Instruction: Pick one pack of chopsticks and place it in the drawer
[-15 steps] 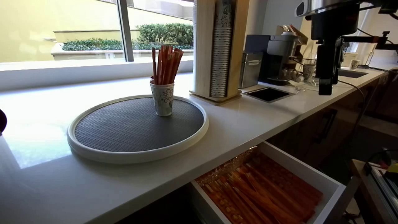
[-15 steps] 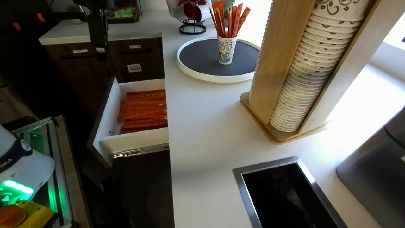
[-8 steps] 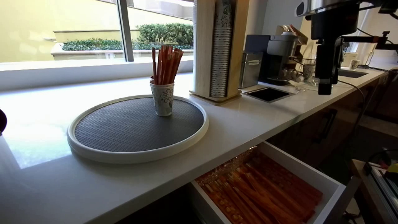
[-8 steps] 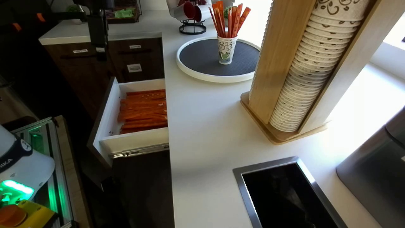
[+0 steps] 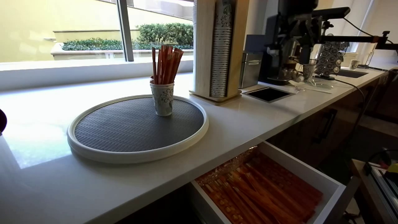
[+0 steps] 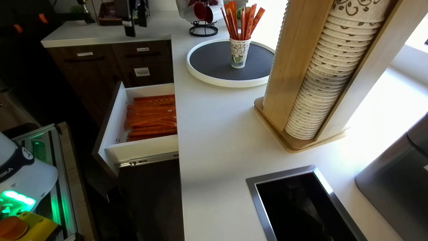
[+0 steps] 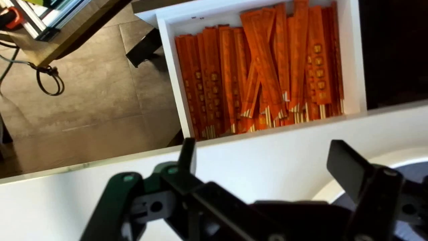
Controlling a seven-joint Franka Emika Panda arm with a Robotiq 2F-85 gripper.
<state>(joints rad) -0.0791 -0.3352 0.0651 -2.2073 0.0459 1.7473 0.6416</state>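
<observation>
Several reddish-orange packs of chopsticks (image 5: 166, 65) stand upright in a small white cup (image 5: 163, 99) on the round grey tray (image 5: 136, 155); the packs (image 6: 242, 20) and cup (image 6: 239, 55) show in both exterior views. The drawer (image 5: 300, 168) is pulled open under the counter; many packs lie flat in it. In the wrist view the drawer (image 7: 176, 80) is ahead of the fingertips, past the counter edge. My gripper (image 7: 264, 150) is open, with nothing between its fingers. In the exterior views the gripper (image 5: 290, 60) (image 6: 135, 26) is in the air, apart from cup and drawer.
A tall wooden cup holder (image 5: 205, 46) stands behind the tray. A square metal-rimmed opening (image 5: 269, 94) is set in the counter (image 6: 210, 134). A mug rack (image 6: 204, 28) stands beyond the tray. In the wrist view the tray's rim (image 7: 401, 155) shows at lower right.
My gripper has moved and turned in the last half second; its two fingers now show apart. It shifted left and up in an exterior view, right and up in another. Cup, packs and drawer are unchanged.
</observation>
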